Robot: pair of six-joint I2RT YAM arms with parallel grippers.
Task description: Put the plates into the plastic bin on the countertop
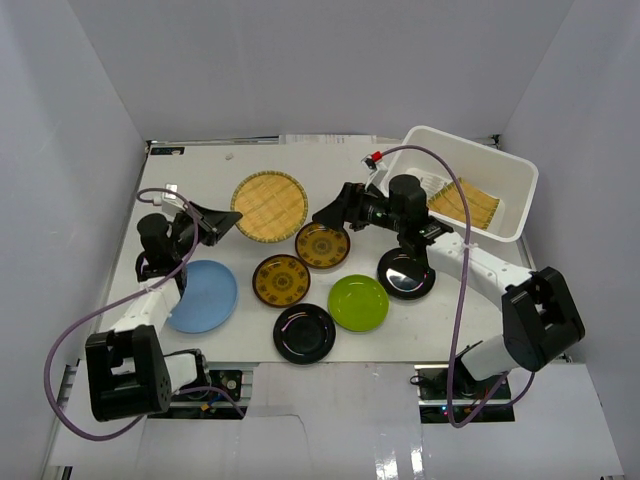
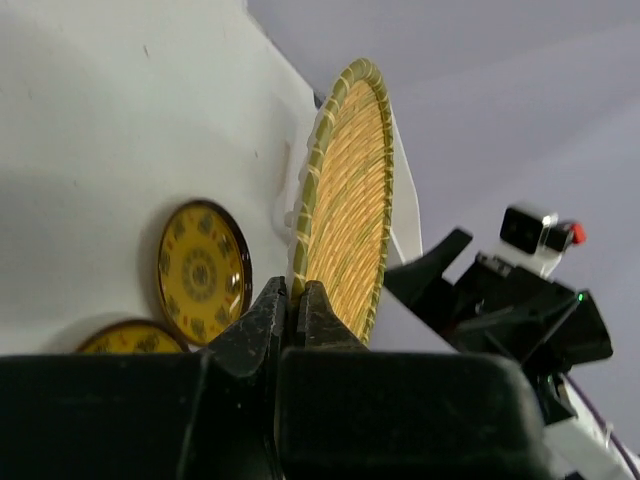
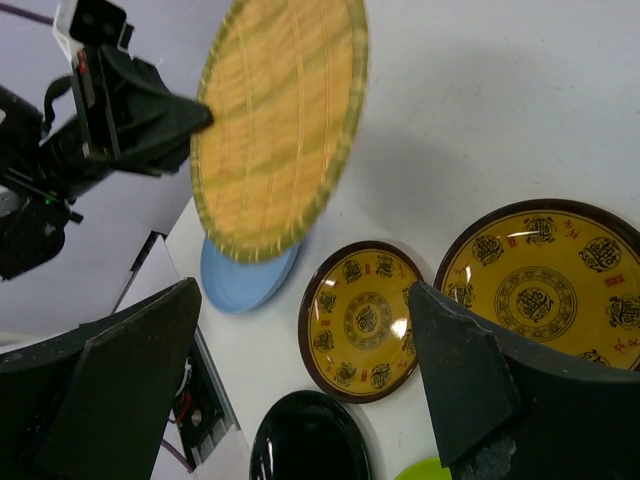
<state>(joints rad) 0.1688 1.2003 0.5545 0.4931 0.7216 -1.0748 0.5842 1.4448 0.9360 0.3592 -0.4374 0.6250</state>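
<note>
Nearest the arm bases, a black plate (image 1: pixel 304 333), a lime green plate (image 1: pixel 358 302) and a light blue plate (image 1: pixel 203 296) are lying flat on the white countertop (image 1: pixel 200 170), nearer than both claws. The nearer brown-rimmed plate (image 1: pixel 281 280) and the farther brown-rimmed plate (image 1: pixel 322 245) are sitting just below the right claw (image 1: pixel 325 213), whose jaws are standing wide apart, gripping nothing. The left claw (image 2: pixel 295 300) is pinching the round woven plate (image 1: pixel 268 206) by its rim, fingers closed tight. Beyond the right claw, to its right, the plastic bin (image 1: pixel 478 160) is holding the squarish woven plate (image 1: pixel 465 205). Plain pale walls are enclosing the table. The right arm is covering part of a second black plate (image 1: pixel 400 280). The round woven plate is clearing the surface.
</note>
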